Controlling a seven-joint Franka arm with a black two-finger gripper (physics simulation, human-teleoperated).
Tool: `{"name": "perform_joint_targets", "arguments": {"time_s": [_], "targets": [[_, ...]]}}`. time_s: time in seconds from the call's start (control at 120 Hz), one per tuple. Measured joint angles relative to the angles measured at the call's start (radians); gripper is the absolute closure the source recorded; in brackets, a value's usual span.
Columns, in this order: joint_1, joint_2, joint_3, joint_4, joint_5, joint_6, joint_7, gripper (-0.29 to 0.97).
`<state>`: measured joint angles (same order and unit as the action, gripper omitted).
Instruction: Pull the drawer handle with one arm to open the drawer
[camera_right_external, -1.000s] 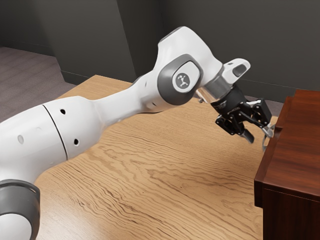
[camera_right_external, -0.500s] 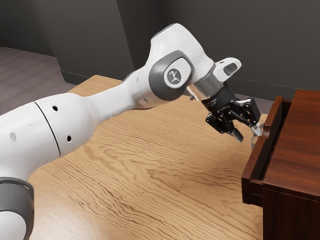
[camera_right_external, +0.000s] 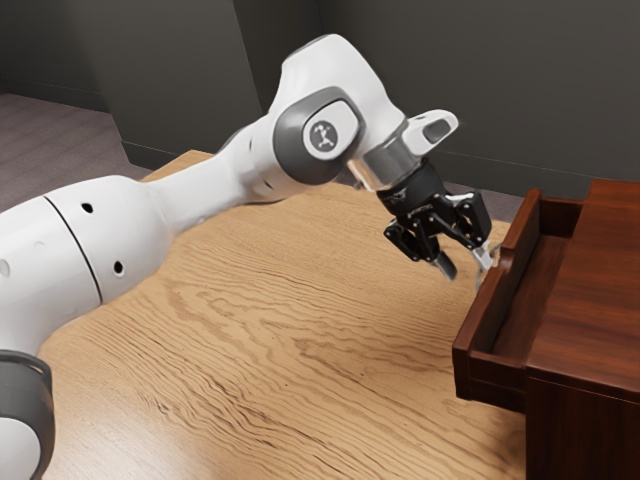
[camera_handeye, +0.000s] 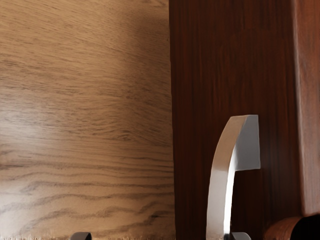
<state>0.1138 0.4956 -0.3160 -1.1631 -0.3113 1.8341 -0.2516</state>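
A dark red-brown wooden cabinet stands at the exterior view's right, on the table. Its top drawer is pulled partway out toward the arm, and part of its inside shows. A curved silver handle sits on the drawer front. My black gripper is at that handle and stands open. In the wrist view the handle lies between the widely spread fingertips, close against one of them and far from the other.
The light wooden table stretches out in front of the drawer. My white arm crosses it from the exterior view's left. Dark walls and a grey floor lie beyond the table's far edge.
The drawer has slid out of the cabinet toward the exterior view's left, from almost shut to partway open. My gripper has moved the same way with the handle.
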Motion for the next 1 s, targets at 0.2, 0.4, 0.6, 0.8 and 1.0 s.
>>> {"name": "perform_joint_targets", "arguments": {"time_s": [0.2, 0.4, 0.6, 0.8, 1.0], "targets": [[0.004, -0.016, 0.016, -0.001, 0.012, -0.045, 0.012, 0.37], [0.010, -0.025, 0.033, -0.006, 0.015, -0.081, 0.022, 0.37], [0.016, -0.038, 0.050, -0.006, 0.025, -0.107, 0.037, 0.37], [0.033, -0.053, 0.050, -0.021, 0.030, -0.130, 0.050, 0.37], [0.057, -0.061, 0.051, -0.035, 0.036, -0.149, 0.067, 0.37]]}}
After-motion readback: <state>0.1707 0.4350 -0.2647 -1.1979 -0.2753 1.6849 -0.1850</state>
